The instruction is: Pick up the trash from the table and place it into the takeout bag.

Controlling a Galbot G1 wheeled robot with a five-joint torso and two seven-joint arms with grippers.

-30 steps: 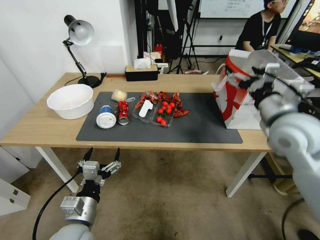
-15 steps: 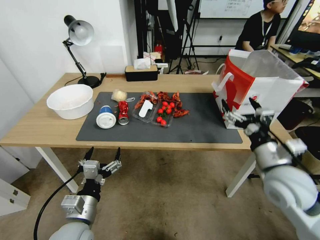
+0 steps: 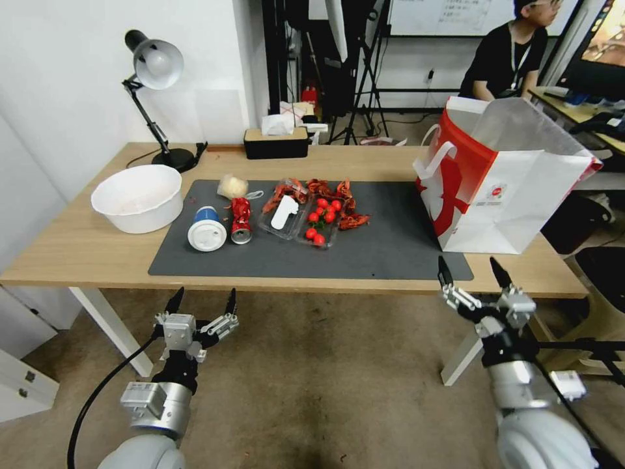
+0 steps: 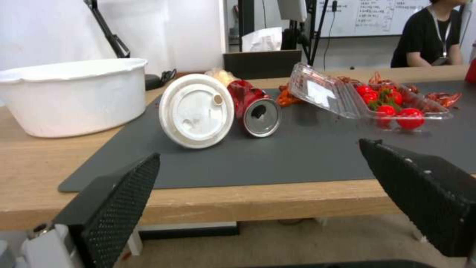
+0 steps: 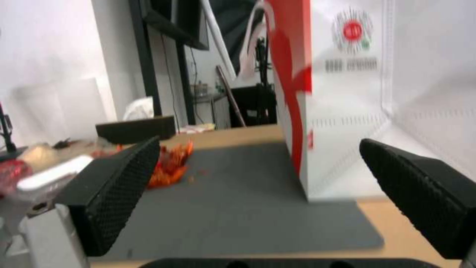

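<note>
On the table's (image 3: 78,251) dark mat (image 3: 390,251) lie a blue-and-white cup (image 3: 207,229) on its side, a crushed red can (image 3: 241,220), a pale wad (image 3: 232,186) and an open clear plastic box (image 3: 296,218) holding small tomatoes. A pale bowl (image 3: 138,195) stands at the mat's left. The red-and-white takeout bag (image 3: 514,189) stands open at the table's right end. My left gripper (image 3: 202,303) hangs open just in front of the table's front edge, facing the cup's lid (image 4: 196,110) and the can (image 4: 258,113). My right gripper (image 3: 473,272) is open, low in front of the bag (image 5: 357,93).
Red crayfish shells (image 3: 338,195) are scattered beside the plastic box. A desk lamp (image 3: 156,65) and a black tissue box (image 3: 276,140) stand along the table's back edge. A person sits behind the bag at another desk. Bare floor lies in front of the table.
My right arm has come down from over the takeout bag to just in front of the table's front edge, gripper open throughout. The left arm and the things on the table have not moved.
</note>
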